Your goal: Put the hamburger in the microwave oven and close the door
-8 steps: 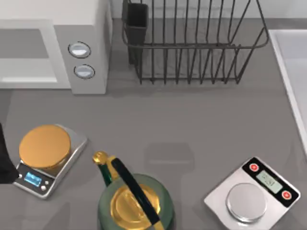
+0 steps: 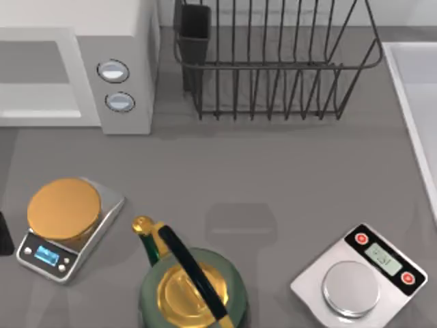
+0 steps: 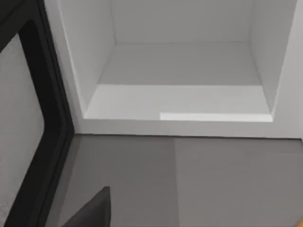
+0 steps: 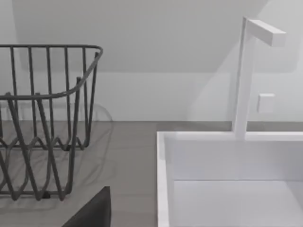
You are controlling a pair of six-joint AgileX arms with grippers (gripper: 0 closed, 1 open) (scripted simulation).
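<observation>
While the door (image 3: pixel 21 123) stands open, the microwave oven (image 2: pixel 123 65) faces the left end effector (image 3: pixel 92 213).

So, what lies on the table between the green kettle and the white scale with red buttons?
Nothing: in the top view, bare grey tabletop separates the green kettle from the white scale.

One microwave oven (image 2: pixel 82 68), two scales (image 2: pixel 65 225) (image 2: pixel 362 277), one kettle (image 2: pixel 191 287), one wire rack (image 2: pixel 273 61), one sink (image 4: pixel 227 179).

A wire dish rack (image 2: pixel 273 61) stands at the back; a green kettle (image 2: pixel 191 287) sits between two scales (image 2: pixel 65 225) (image 2: pixel 358 277).
</observation>
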